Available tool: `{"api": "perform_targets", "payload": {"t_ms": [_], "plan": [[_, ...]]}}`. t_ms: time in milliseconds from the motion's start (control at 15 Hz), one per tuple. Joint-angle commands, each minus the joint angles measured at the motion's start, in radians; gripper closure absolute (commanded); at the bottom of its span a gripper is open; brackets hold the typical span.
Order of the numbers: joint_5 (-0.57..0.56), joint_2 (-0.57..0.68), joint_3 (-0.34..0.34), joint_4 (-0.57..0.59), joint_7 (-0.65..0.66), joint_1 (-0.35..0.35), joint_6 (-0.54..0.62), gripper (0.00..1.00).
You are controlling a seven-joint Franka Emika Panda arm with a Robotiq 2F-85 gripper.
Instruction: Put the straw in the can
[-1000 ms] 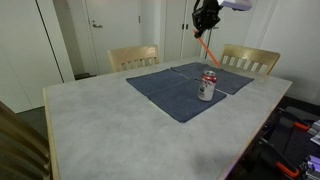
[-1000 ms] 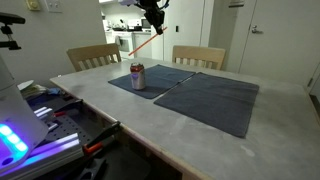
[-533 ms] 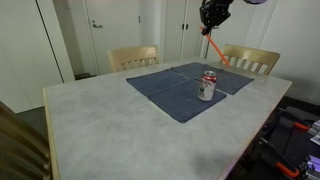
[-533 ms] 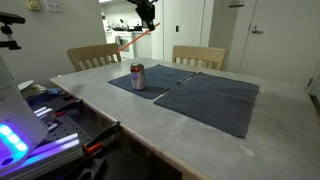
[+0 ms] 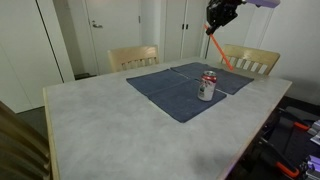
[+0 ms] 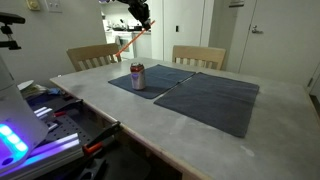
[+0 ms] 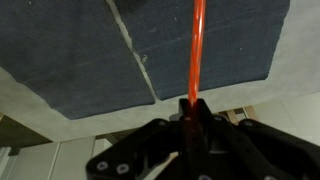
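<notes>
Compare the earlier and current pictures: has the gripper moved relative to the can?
Yes. In an exterior view the gripper, shut on the straw, has shifted rightward and slightly up, from above the can toward the chair behind.

can (image 5: 207,86) on mat (image 5: 160,92) | mat on table (image 5: 100,130) | chairs (image 5: 133,57) behind table | gripper (image 5: 214,27) gripping straw (image 5: 219,51), high above can

Soft, even indoor light fills both exterior views and leaves the pale table (image 5: 90,120) almost shadowless. In an exterior view a blue-violet light (image 6: 12,140) blooms at the lower corner. From my wrist the straw (image 7: 196,50) shows as a blurred, glowing orange streak above my dark, out-of-focus gripper (image 7: 191,108).
</notes>
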Motion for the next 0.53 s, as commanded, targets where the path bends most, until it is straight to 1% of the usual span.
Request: {"api": "perform_targets", "payload": {"t_ms": [0, 133, 200, 333, 467], "plan": [[-0.072, -0.038, 0.053, -0.033, 0.061, -0.075, 0.092, 0.98], [-0.124, -0.037, 0.083, -0.029, 0.104, -0.114, 0.148, 0.98], [-0.159, -0.026, 0.106, -0.026, 0.133, -0.146, 0.194, 0.98], [-0.224, -0.022, 0.177, -0.026, 0.201, -0.233, 0.265, 0.98], [-0.274, -0.026, 0.268, -0.026, 0.271, -0.344, 0.318, 0.98]]}}
